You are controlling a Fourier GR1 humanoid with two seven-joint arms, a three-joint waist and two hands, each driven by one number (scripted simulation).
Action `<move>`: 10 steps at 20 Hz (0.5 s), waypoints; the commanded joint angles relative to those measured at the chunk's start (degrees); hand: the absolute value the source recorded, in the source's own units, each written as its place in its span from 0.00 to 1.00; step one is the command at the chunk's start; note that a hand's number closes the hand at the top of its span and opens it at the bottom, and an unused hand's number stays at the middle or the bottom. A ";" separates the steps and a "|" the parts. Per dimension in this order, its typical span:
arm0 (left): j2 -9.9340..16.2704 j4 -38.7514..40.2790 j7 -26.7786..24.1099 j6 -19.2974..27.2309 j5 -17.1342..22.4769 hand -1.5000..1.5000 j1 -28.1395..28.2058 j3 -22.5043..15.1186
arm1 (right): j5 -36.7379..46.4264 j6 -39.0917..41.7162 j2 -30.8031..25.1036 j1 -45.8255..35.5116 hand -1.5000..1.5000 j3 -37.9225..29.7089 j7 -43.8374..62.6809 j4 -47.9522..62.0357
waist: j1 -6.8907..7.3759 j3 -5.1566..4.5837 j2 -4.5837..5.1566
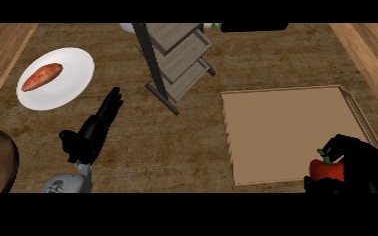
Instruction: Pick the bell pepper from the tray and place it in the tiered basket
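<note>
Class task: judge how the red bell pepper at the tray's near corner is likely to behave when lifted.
The bell pepper looks rounded and smooth, so it may roll or slip. It probably holds its shape, as the right hand curls round it. Its thin green stem seems fragile.

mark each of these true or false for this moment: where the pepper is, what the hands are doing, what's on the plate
1. The red bell pepper is in the grey tiered basket. False: it is at the lower right corner of the flat tan tray.
2. The right hand is curled round the pepper. True.
3. The left hand holds the orange sweet potato. False: it is open, fingers straight, holding nothing.
4. The sweet potato lies on the round white plate. True.
5. The plate is to the right of the tray. False: it is at the far left.
</note>
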 commanded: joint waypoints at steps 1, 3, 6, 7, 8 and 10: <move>0.86 0.65 -0.01 -0.86 0.33 0.50 -0.86 0.66 | 5.38 4.40 5.57 0.18 1.00 4.33 14.60 -16.13 | 0.70 0.05 0.22; 0.00 1.19 0.40 -1.47 0.52 0.50 -1.81 -0.17 | 5.64 3.65 9.74 -3.94 1.00 4.98 15.76 -20.99 | 1.43 0.08 0.52; 0.92 -0.56 1.03 -1.48 0.30 0.50 -1.32 0.01 | 7.34 2.14 12.07 -8.05 1.00 7.23 15.82 -28.63 | 2.14 0.08 0.23; 0.29 -1.06 0.52 -1.38 -0.29 0.50 0.09 -1.07 | 10.21 1.31 12.11 -12.65 1.00 8.55 17.73 -25.32 | 3.36 0.11 0.53; -0.62 -0.47 1.63 -1.23 0.37 0.50 -3.09 -0.83 | 10.08 2.21 12.15 -16.86 1.00 8.27 18.34 -24.96 | 3.05 0.02 0.59; 0.34 -0.90 1.92 -1.74 0.01 0.50 -1.24 -1.01 | 13.10 5.67 12.20 -22.28 1.00 10.33 20.16 -24.50 | 3.42 0.01 0.43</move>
